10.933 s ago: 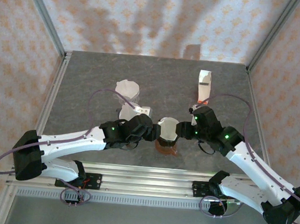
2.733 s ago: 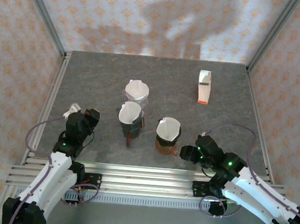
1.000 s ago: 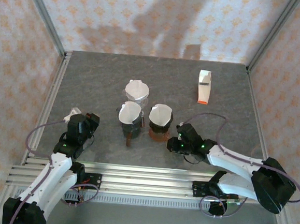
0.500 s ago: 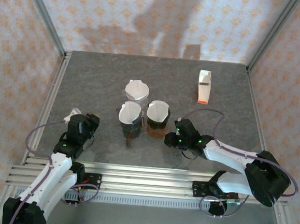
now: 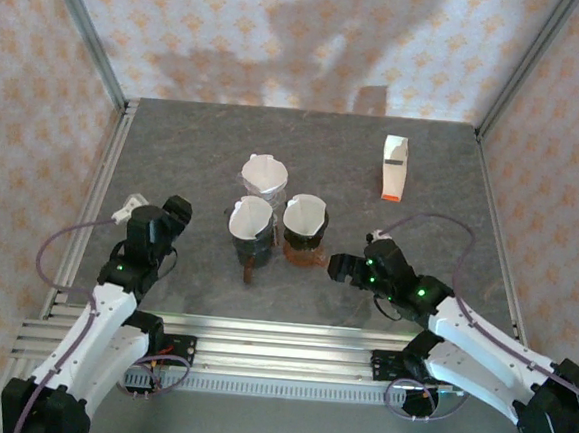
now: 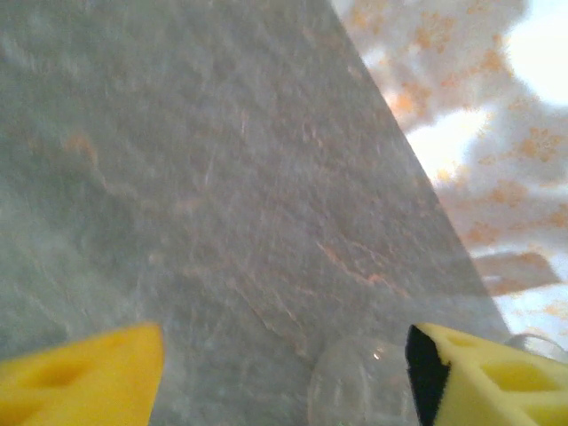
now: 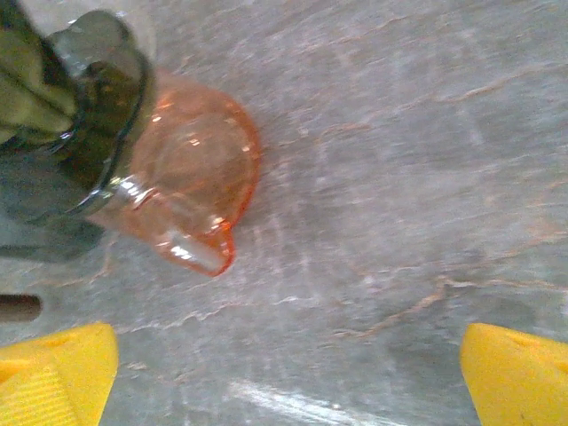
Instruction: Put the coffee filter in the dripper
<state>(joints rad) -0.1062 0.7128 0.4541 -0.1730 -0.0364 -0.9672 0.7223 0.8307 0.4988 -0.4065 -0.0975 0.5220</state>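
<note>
Withdrawn rightward since the previous frame, right pincer point(image 5: 338, 267) stands wide open and empty beside the orange dripper point(image 5: 305, 248); left pincer point(image 5: 176, 213), also open, waits at left. White coffee filter point(image 5: 305, 215) sits inside that dripper, mid-tabletop point(image 5: 422, 187), so placement looks complete, with only arm retreat left.

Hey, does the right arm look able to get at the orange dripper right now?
Probably yes. The right gripper is open and close beside the orange dripper, with only bare table between them; the dark dripper stands on its other side.
</note>
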